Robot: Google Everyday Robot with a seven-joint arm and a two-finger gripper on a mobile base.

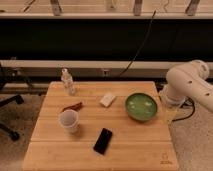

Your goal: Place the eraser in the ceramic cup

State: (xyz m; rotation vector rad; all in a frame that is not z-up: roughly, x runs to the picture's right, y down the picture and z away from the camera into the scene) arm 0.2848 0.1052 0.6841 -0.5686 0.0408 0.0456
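The eraser (103,141), a flat black slab, lies on the wooden table (50,150) near the front middle. The ceramic cup (69,121), small, white and upright, stands to the eraser's left and a little farther back. The white robot arm (192,82) reaches in from the right side. My gripper (170,114) hangs well above table height beside the table's right edge, just right of the green bowl and far from the eraser and the cup. It holds nothing that I can see.
A green bowl (141,106) sits at the right of the table. A small white block (107,99) lies mid-back, a reddish-brown stick (73,107) behind the cup, and a clear bottle (68,82) at the back left. A chair base (7,117) stands at the left.
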